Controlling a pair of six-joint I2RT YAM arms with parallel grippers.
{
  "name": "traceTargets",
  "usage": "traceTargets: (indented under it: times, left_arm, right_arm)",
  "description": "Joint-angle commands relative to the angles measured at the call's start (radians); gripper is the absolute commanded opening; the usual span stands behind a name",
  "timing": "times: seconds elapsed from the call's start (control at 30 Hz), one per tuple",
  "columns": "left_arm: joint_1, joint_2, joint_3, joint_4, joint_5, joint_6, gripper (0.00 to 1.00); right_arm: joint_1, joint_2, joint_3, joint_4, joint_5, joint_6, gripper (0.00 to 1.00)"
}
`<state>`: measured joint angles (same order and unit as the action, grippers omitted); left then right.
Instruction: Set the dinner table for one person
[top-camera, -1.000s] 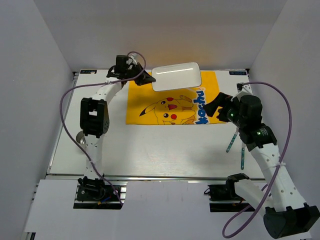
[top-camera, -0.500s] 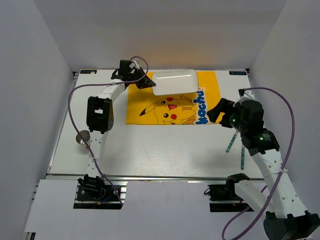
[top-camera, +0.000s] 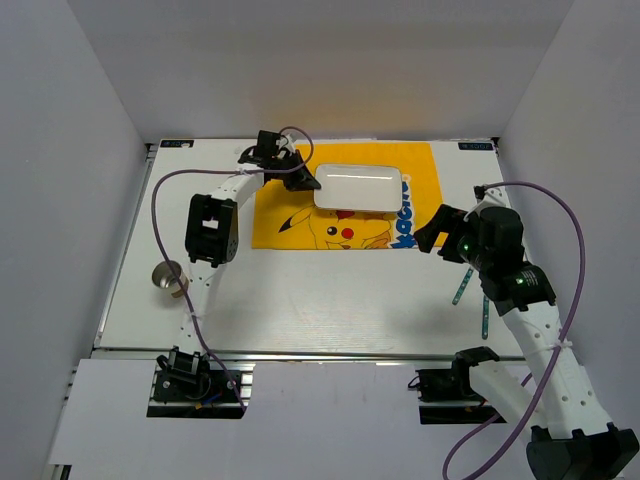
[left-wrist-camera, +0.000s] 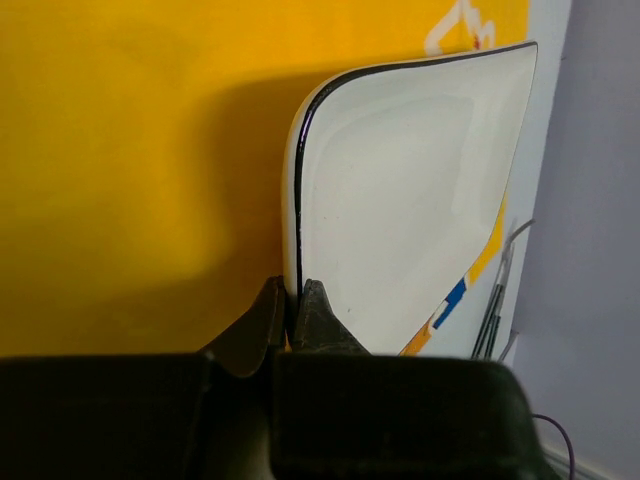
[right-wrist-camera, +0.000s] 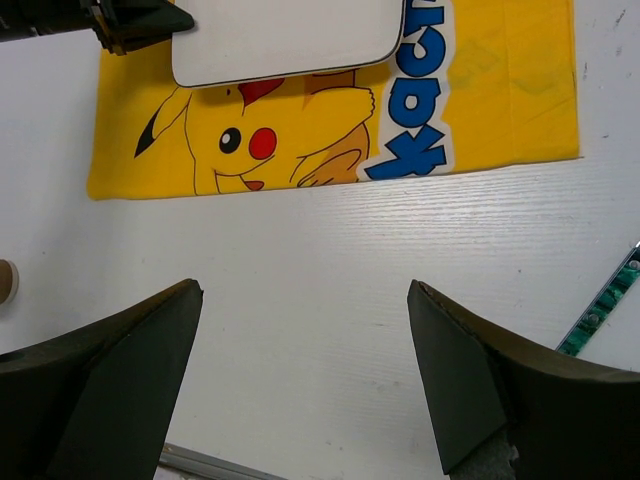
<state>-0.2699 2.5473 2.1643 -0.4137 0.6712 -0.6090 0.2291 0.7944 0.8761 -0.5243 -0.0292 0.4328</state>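
Observation:
A white rectangular plate (top-camera: 360, 187) with a dark rim is over the far part of the yellow cartoon-print cloth (top-camera: 290, 222), which lies on the white dinner table (top-camera: 300, 300). My left gripper (top-camera: 308, 181) is shut on the plate's left edge. In the left wrist view its two fingertips (left-wrist-camera: 293, 292) pinch the rim of the plate (left-wrist-camera: 400, 200) above the cloth (left-wrist-camera: 130, 150). My right gripper (top-camera: 432, 228) is open and empty over the table to the right of the cloth. Its view (right-wrist-camera: 305, 290) shows bare tabletop (right-wrist-camera: 350, 260), the plate (right-wrist-camera: 285, 35) and the cloth (right-wrist-camera: 500, 90).
Two teal-handled utensils (top-camera: 462, 285) (top-camera: 485, 318) lie on the table's right side; one handle shows in the right wrist view (right-wrist-camera: 605, 310). A small metal cup (top-camera: 167, 277) stands at the left. Grey-white panels wall the table, and a metal rail (top-camera: 300, 352) runs along its front.
My left gripper has carried the plate to the right and a little nearer, over the cloth's middle top. My right arm has shifted slightly; its gripper stays open.

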Motion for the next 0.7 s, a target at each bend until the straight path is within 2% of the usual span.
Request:
traceTargets:
  times: [0.0,0.3,0.67]
  left_arm:
    - [0.009,-0.058,0.069,0.050,0.088,-0.015,0.00]
    - [0.000,-0.062,0.052,0.104,0.093,-0.044,0.00]
    - [0.000,-0.087,0.014,0.088,0.061,-0.057,0.00]
  right_arm:
    - [-0.004,-0.023,-0.008,0.021,0.003,-0.025,0.89]
    - [-0.007,-0.017,-0.009,0.026,-0.005,-0.032,0.89]
    - [-0.007,-0.009,-0.014,0.038,-0.017,-0.032,0.89]
